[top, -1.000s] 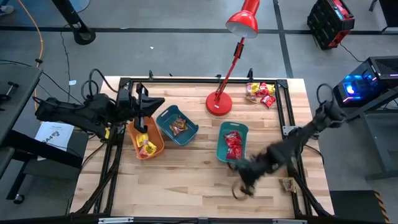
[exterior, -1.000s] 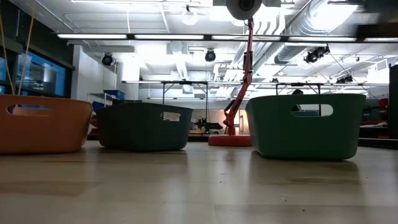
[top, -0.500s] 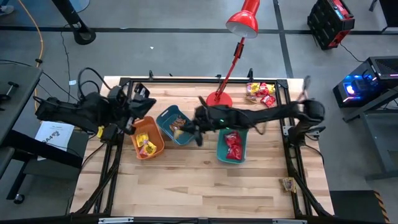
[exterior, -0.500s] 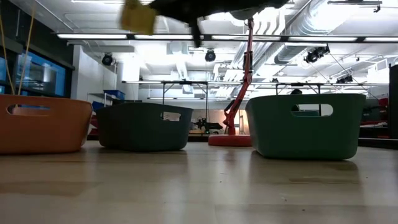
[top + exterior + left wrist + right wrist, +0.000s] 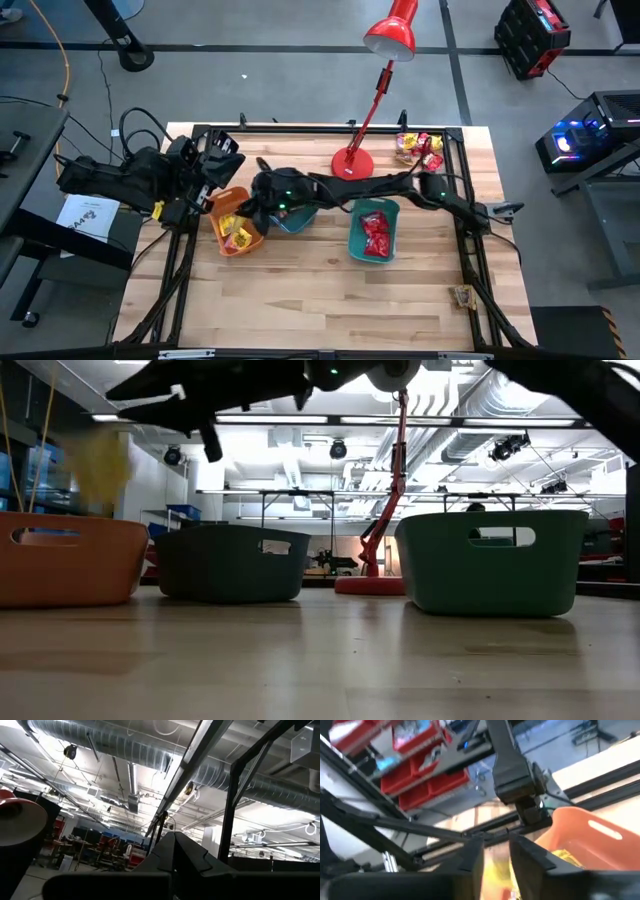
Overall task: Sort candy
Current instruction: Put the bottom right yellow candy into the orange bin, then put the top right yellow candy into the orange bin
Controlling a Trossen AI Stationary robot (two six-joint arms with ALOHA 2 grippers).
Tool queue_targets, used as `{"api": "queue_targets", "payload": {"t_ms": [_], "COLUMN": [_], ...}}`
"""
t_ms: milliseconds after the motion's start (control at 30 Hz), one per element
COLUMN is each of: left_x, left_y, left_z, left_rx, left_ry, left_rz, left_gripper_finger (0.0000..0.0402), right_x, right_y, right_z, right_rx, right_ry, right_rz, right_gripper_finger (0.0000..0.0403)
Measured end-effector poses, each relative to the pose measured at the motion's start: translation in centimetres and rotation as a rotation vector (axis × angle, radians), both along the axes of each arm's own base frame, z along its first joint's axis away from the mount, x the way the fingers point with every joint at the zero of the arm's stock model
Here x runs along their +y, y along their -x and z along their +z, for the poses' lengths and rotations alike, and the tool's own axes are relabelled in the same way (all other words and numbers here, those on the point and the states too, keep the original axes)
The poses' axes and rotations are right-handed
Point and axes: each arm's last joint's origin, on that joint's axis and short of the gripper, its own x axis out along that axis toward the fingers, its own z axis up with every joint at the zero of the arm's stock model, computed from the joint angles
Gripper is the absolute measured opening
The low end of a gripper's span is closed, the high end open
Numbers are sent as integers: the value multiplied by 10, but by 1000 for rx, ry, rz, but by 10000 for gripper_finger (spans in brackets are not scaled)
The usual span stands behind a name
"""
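Right end effector [image 5: 243, 208] over orange bin [image 5: 70, 560], fingers slightly apart, empty; yellow candy [image 5: 100, 465] in air above bin; left end effector [image 5: 228, 160] closed nearby.

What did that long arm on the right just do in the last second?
The right arm swung from the table's near right side across the teal bins to the orange bin. Its right gripper has opened, and a yellow candy is dropping over that bin. The left gripper shifted slightly back, shut. Bins, lamp and candy pile stayed put.
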Motion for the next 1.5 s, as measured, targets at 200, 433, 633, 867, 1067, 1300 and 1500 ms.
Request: {"api": "queue_targets", "payload": {"t_ms": [200,433,633,867,1067,1300,1500], "left_x": [0,-1,-1,-2,0,3,4], "left_y": [0,0,3,1,-2,-3,-3], "left_z": [0,0,1,-2,-6,-7,-7], "left_rx": [1,-3,1,37,89,100,101], "left_ry": [-1,-18,-39,-53,-37,-14,29], "left_rz": [-2,-26,-42,-35,1,30,7], "left_gripper_finger": [0,0,0,0,0,0,0], "right_x": [-4,-28,-39,-48,-73,-124,-170], "right_y": [-2,46,103,202,293,336,356], "right_z": [18,29,-8,-13,-20,-55,-74], "right_rx": [79,525,969,1016,945,818,623], "right_ry": [113,344,399,363,144,-197,-414], "right_rz": [39,100,83,-290,-839,-1333,-1696], "right_gripper_finger": [159,176,177,177,177,176,176]}}
